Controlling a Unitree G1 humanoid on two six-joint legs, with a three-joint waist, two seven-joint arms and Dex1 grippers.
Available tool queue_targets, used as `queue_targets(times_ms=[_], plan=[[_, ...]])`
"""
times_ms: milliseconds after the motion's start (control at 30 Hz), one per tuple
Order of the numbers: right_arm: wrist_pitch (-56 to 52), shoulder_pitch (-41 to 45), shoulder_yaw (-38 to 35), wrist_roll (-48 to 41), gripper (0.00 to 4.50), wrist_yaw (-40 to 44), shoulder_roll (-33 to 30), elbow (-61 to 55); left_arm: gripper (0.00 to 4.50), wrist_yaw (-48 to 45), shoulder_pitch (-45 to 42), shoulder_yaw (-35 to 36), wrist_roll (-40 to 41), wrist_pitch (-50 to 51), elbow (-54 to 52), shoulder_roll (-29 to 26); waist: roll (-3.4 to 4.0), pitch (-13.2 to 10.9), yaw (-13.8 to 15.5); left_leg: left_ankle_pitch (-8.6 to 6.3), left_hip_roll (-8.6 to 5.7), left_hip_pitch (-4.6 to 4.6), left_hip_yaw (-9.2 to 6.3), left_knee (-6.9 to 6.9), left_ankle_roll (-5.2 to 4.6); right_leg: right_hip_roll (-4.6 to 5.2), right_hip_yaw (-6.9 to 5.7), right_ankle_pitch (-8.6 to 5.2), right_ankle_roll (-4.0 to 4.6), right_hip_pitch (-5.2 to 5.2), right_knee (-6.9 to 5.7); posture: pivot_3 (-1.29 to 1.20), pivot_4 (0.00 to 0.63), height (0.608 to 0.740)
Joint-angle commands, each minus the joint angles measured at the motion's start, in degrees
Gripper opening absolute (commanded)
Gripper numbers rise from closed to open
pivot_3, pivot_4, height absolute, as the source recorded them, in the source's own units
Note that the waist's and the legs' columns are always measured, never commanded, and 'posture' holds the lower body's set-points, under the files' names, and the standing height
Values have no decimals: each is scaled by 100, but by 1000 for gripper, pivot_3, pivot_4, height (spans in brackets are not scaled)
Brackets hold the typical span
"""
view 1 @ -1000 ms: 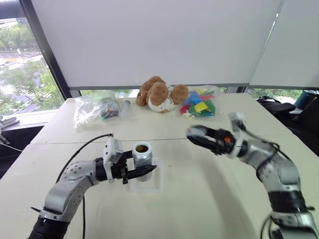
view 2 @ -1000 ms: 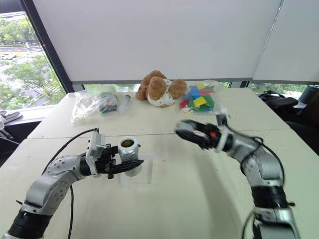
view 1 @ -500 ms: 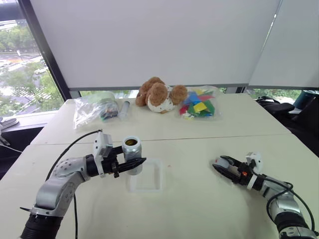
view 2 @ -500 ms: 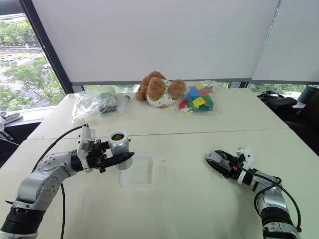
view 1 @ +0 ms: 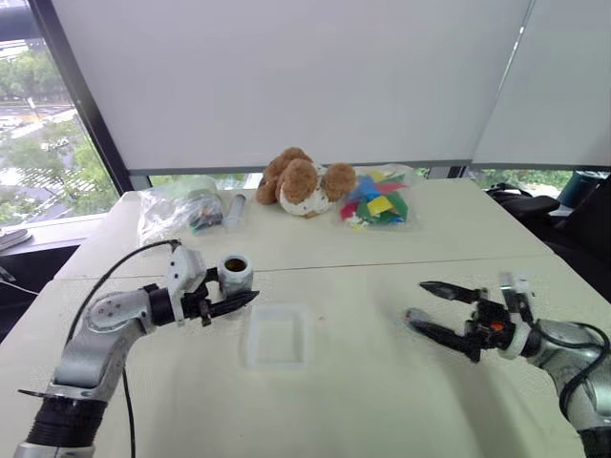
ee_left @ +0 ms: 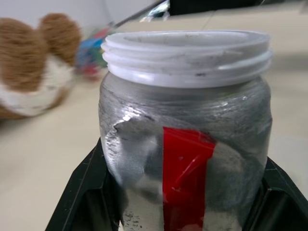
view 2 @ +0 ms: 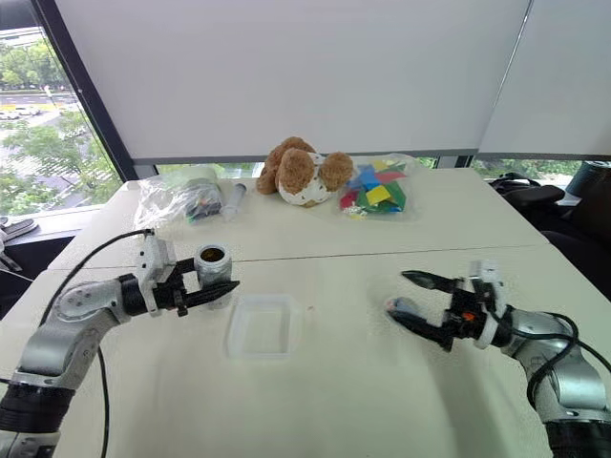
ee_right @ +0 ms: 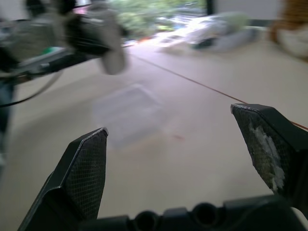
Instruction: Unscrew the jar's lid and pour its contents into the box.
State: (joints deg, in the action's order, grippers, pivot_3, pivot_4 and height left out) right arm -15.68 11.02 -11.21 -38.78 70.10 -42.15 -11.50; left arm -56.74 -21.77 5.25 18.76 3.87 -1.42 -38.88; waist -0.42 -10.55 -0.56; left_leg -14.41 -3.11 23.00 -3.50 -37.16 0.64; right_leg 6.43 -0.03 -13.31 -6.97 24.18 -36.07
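My left gripper (view 1: 241,301) is shut on the jar (view 1: 234,275), holding it upright and lidless just left of the box's far corner. Brown contents (view 2: 211,255) show in its mouth. Up close, the jar (ee_left: 183,144) shows a white threaded rim and a red label patch between my black fingers (ee_left: 82,192). The clear box (view 1: 277,336) lies flat mid-table. My right gripper (view 1: 416,301) hovers open to the right, nothing between its fingers (ee_right: 84,168). A small grey shape, apparently the lid (view 2: 391,305), lies on the table by its lower fingertip.
At the table's far side sit a teddy bear (view 1: 301,181), a bag of coloured blocks (view 1: 377,202), a clear bag (view 1: 177,210) and a slim grey tube (view 1: 232,208). A black cable (view 1: 115,277) loops off my left arm. Windows run along the left.
My left gripper has carried the jar leftward off the box. My right gripper moved lower above the table at the right and opened, leaving the small grey shape by its tip.
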Motion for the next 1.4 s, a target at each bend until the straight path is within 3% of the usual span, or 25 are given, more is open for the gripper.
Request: queue_targets(times_ms=[33, 267, 400, 533, 733, 833, 1167, 1400], plan=[[-395, -10, 302, -161, 4475, -254, 43, -740, 2215, 322, 4, -120, -819, -1072, 125, -73, -4, 0, 42, 0, -2, 1, 0, -2, 0, 2, 0, 0, 0, -2, 3, 0, 150, 740], [-242, -21, 514, 105, 4475, -392, 209, -672, 2215, 1080, -178, -367, -1795, -2287, 426, 149, -6, 0, 155, 0, -9, 22, 0, -12, 0, 9, -3, 0, 0, 3, 20, 0, 150, 740], [-221, -28, 505, 153, 4475, -401, 218, -589, 2215, 2090, -326, -644, -3307, -3147, 679, 5, -7, 0, 128, 0, -9, 21, 0, -10, 0, 7, -4, 1, -1, 5, 18, 0, 150, 740], [-230, -34, 524, 167, 4475, -441, 248, -551, 2215, 4576, -617, -1163, -6100, -4155, 972, -287, -7, 0, 132, 0, -9, 20, 3, -7, 0, 5, -4, 2, -2, 9, 13, 0, 150, 740], [-293, -45, 574, 153, 4475, -538, 321, -623, 2215, 7846, -998, -2235, -9197, -3694, 903, -682, -9, 1, 135, 0, -13, 21, 5, -9, -1, 6, -4, 11, -20, 7, 11, 0, 150, 740], [-327, -43, 592, 138, 4475, -600, 343, -656, 2215, 8988, -1105, -2639, -10172, -3035, 1014, -726, -9, 0, 133, 0, -15, 21, 4, -9, -1, 4, -5, 10, -21, 8, 3, 0, 150, 740], [-420, 43, 698, 147, 4475, -884, 550, -761, 2215, 10971, -1151, -3342, -11422, -1107, 1506, -418, -10, 1, 132, 0, -19, 19, 5, -12, -1, -1, -9, 10, -22, 12, -7, 0, 150, 740], [-454, -51, 724, 127, 4475, -973, 577, -854, 2215, 10847, -1526, -3620, -11279, -1096, 1872, -425, -14, 3, 128, 1, -21, 22, 4, -19, -1, -1, -12, 10, -23, 12, -11, 0, 150, 740]])
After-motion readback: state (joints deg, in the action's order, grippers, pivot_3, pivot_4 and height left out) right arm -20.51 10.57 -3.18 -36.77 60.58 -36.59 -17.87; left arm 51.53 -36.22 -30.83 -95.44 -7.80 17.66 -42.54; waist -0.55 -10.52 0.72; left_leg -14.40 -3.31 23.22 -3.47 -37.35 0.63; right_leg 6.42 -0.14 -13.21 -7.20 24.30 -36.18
